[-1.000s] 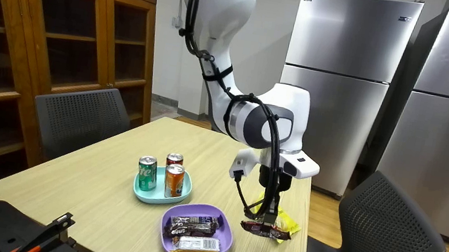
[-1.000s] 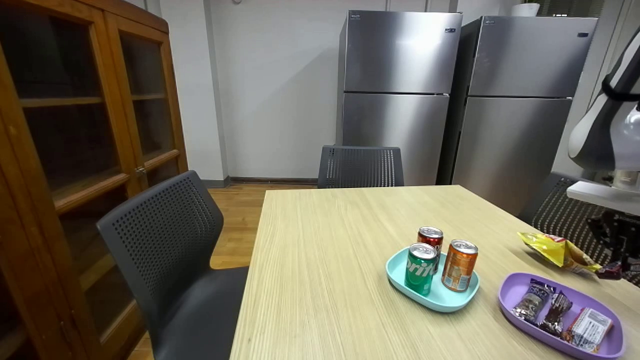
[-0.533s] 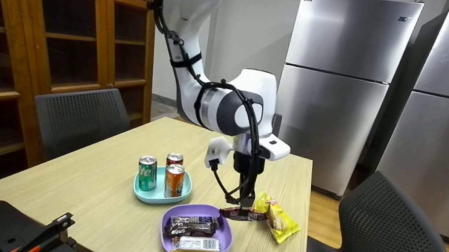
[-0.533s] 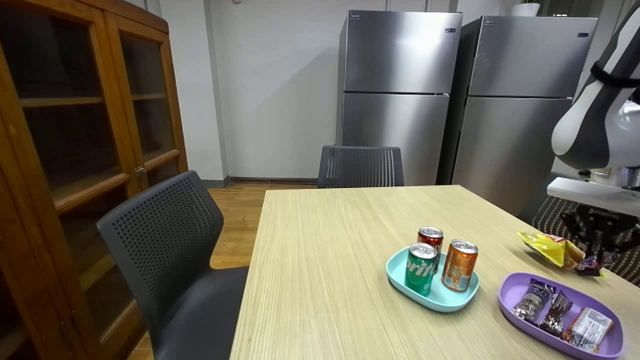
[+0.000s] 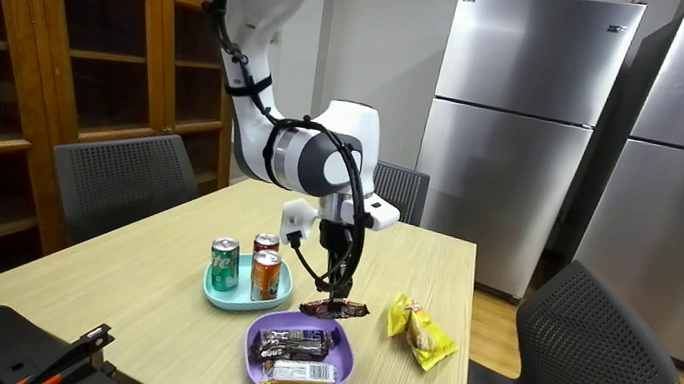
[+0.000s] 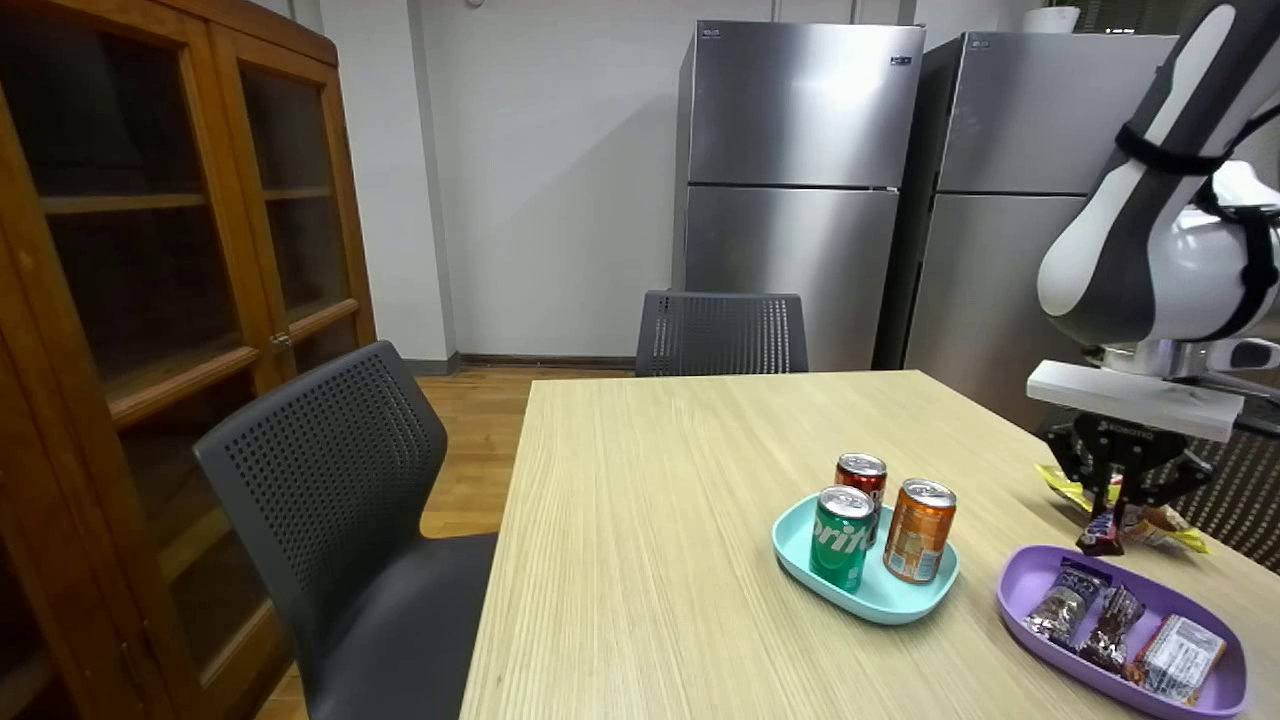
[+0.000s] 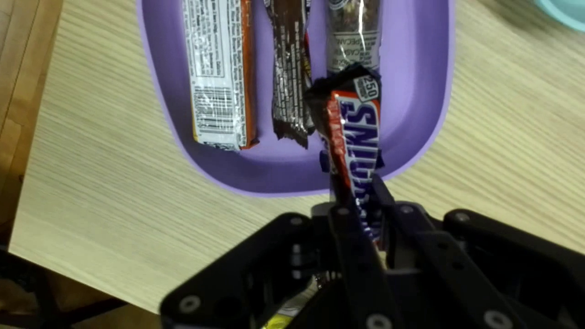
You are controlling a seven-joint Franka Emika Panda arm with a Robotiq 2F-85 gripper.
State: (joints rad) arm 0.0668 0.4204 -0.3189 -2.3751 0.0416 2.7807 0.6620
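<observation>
The gripper [image 7: 357,201] clamps a Snickers bar [image 7: 357,132]. A purple tray [image 7: 411,91] with three wrapped bars [image 7: 291,73] lies below, near the gripper; a yellow bag [image 5: 425,336] lies farther away.

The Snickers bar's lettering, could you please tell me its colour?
The Snickers bar has blue lettering on white, clearest in the wrist view.
</observation>
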